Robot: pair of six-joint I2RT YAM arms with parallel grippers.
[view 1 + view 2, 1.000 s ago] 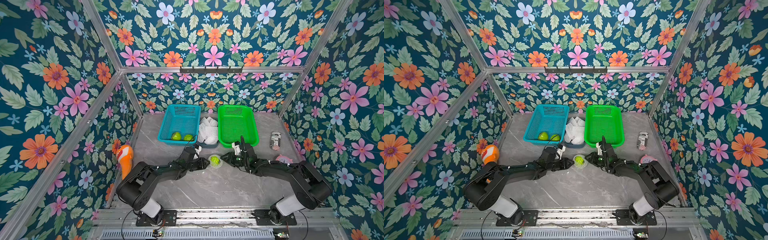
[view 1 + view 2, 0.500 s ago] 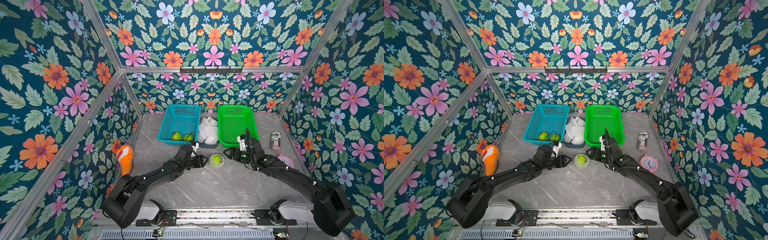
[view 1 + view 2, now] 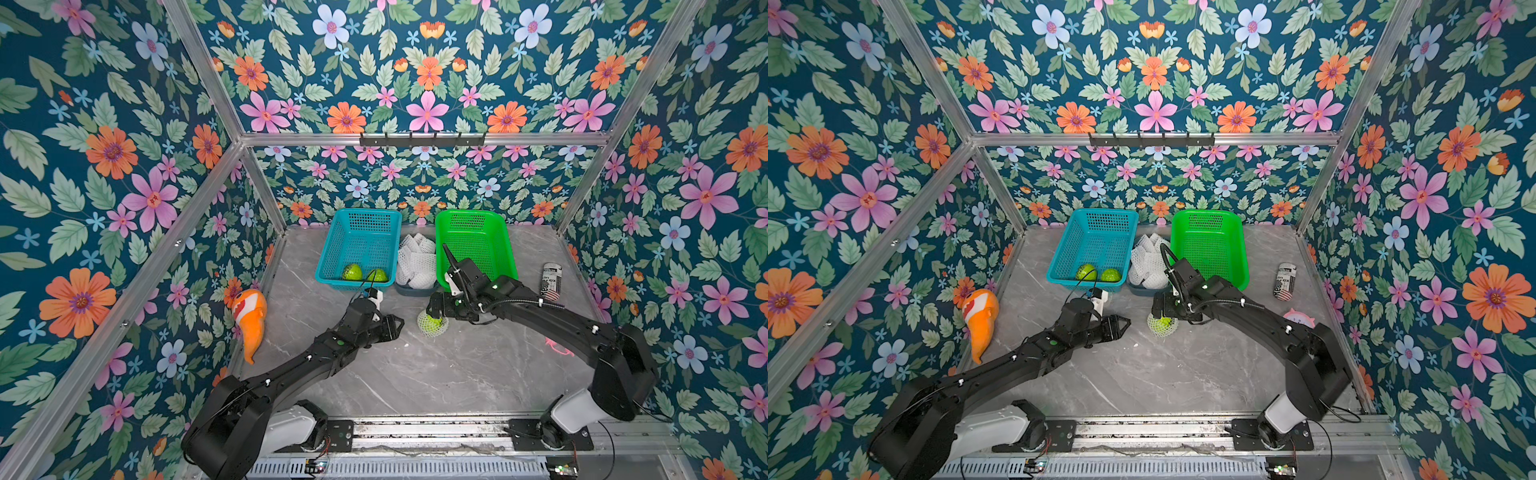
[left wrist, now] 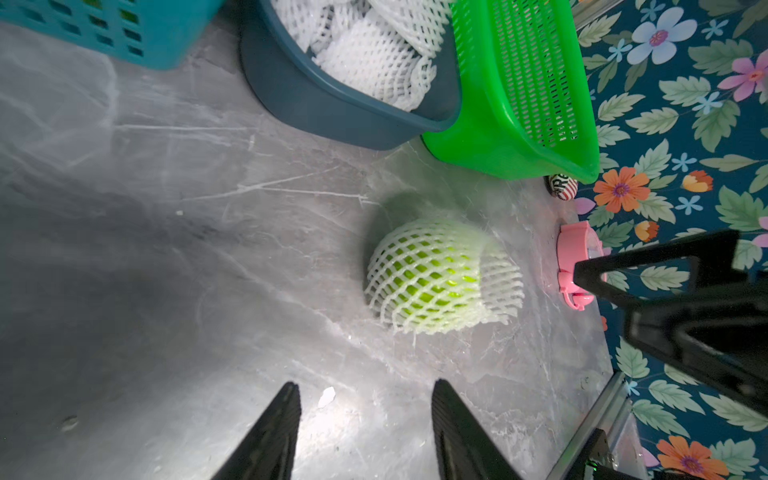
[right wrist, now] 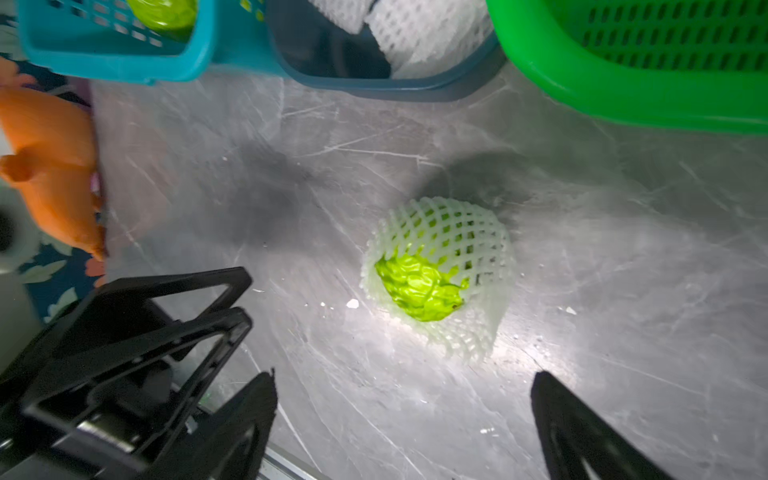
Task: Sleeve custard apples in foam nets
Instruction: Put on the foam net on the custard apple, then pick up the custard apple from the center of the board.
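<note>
Fingers [image 5: 582, 440] of left gripper [image 4: 365, 386] and right gripper [image 5: 403, 378] stand apart, empty; best grasp the netted custard apple [image 5: 419, 291] near the green basket [image 5: 623, 95] gently.

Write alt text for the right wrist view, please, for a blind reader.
A custard apple in a white foam net lies on the grey table, free of the open right gripper. A blue basket and a green basket stand beyond.

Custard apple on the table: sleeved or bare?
Sleeved: a white foam net wraps the custard apple; bare bumpy green skin shows only at the net's open end.
</note>
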